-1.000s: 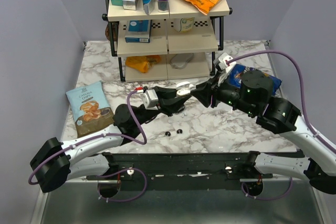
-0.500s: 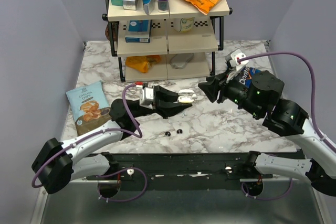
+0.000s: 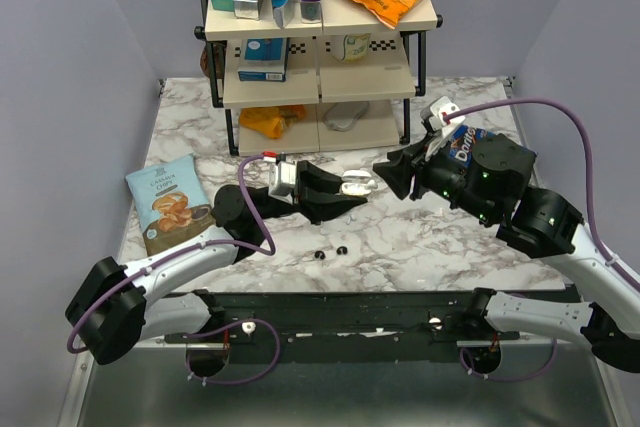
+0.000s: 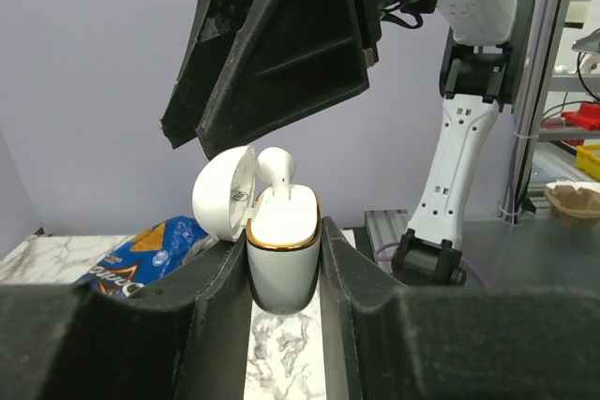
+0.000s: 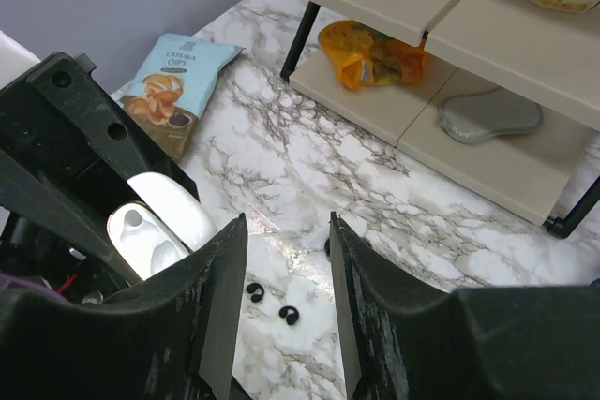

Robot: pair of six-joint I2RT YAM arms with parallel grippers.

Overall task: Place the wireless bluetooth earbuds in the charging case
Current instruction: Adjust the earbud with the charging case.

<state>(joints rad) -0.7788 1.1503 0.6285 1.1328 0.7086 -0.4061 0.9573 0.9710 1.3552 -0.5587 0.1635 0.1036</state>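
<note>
One white earbud stuck up out of the charging case, which I saw was white with a gold rim, lid flipped open. My left gripper had the case clamped tight between both fingers, up off the marble table. The right gripper hung just beside it, jaws partway apart, holding nothing. Two tiny black pieces lay on the table below.

charging case: I count one
earbud in it: one
black bits, lower centre: two
chip bags, left and right: two
</note>
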